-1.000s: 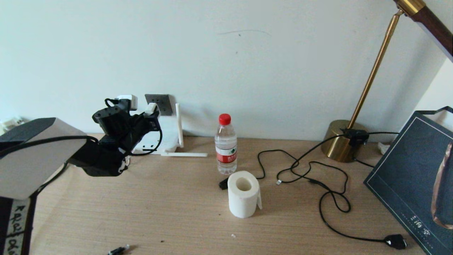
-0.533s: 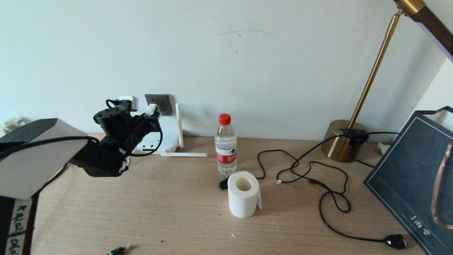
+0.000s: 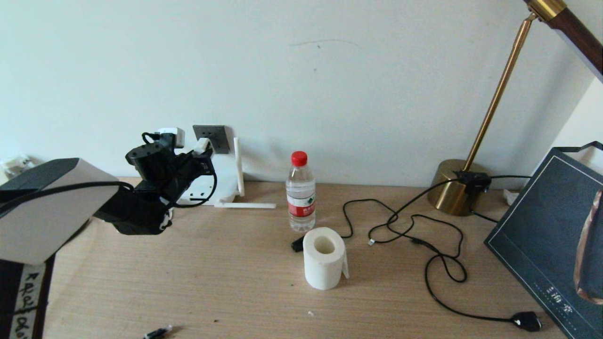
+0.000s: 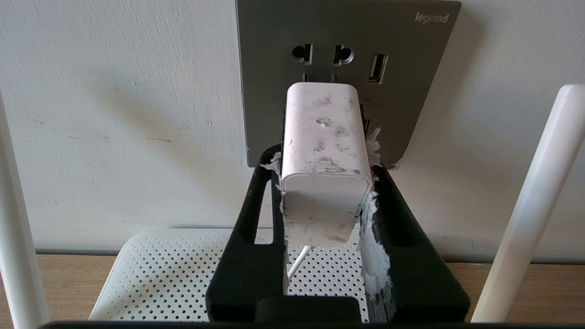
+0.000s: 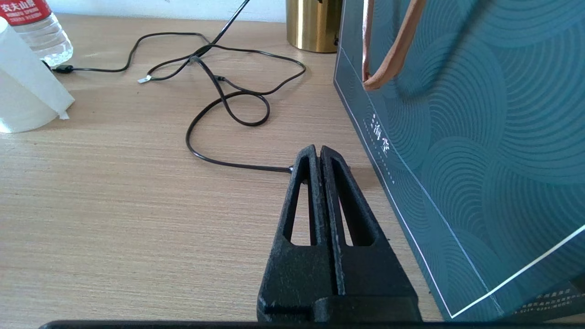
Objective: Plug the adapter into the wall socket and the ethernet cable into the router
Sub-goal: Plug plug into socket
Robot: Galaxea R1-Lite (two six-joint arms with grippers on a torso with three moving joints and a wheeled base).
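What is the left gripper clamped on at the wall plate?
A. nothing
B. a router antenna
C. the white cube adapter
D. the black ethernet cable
C: the left gripper has its fingers on both sides of the white adapter, right at the grey wall socket.

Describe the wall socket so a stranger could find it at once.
On the pale wall behind the left end of the wooden desk, just above the white perforated router, sits the dark grey square wall socket. Unlike its white neighbours, it is dark, with pin holes.
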